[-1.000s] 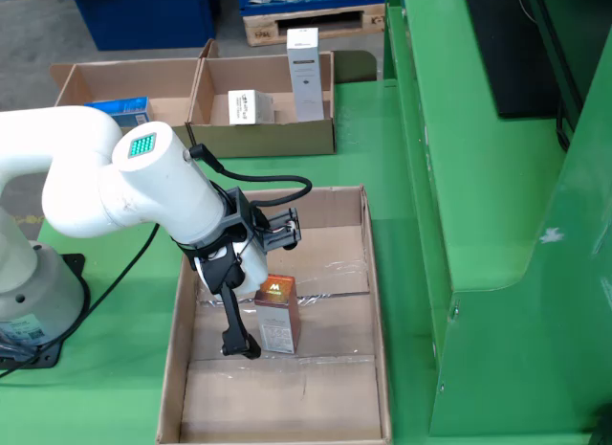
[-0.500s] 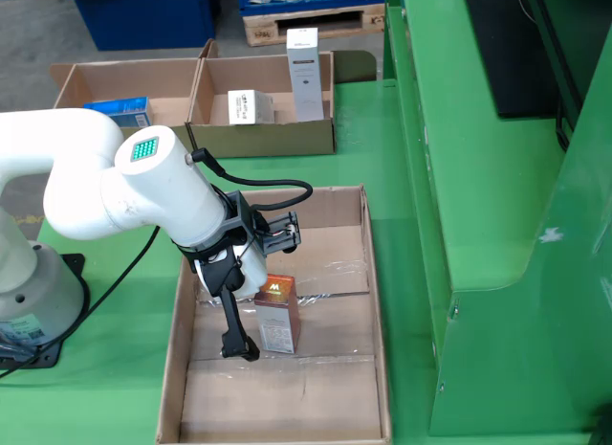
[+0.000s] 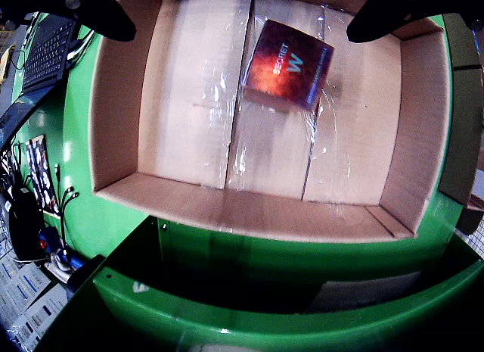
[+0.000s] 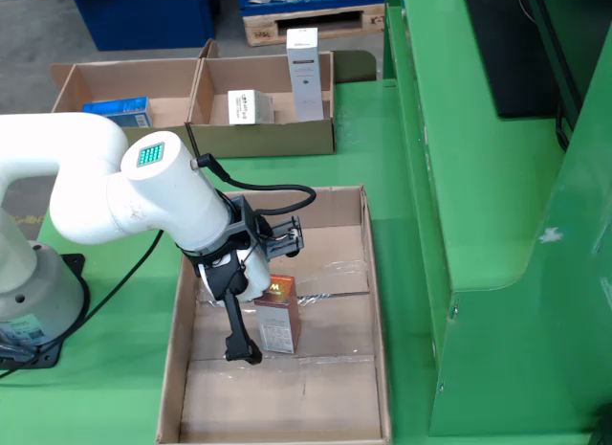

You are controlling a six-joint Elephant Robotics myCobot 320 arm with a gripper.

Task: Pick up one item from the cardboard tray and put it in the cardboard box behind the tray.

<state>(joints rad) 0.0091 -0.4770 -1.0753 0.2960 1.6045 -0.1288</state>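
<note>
The green-painted metal workbench [image 4: 382, 191] carries the arm, box and trays in the fixed view. On it, taken here as the landmark, lies a large open brown cardboard box [image 4: 373, 301] whose floor seams are sealed with clear tape; the gripper-mounted view looks straight down into the same box [image 3: 121, 102]. The white myCobot arm [image 4: 115, 191] reaches over the box from its round base at the box's left in the fixed view. Beyond the box's far edge, well apart from it, stand two shallow cardboard trays side by side: the left tray [image 4: 67, 81] holds a blue carton [image 4: 117, 111], the right tray [image 4: 263, 139] a small white carton [image 4: 250, 106] and a tall white carton [image 4: 304, 74] standing upright.

Inside the large box stands a small dark red-orange rectangular carton printed with a "W" [image 4: 278, 314], upright near the middle of the floor; the gripper-mounted view shows its top face [image 3: 288, 64].

The black two-finger gripper [image 4: 263, 292] hangs over that carton. Its fingertips [image 3: 98, 15] appear spread wide at the upper corners of the gripper-mounted view, well clear of the carton, clasping nothing.
</note>
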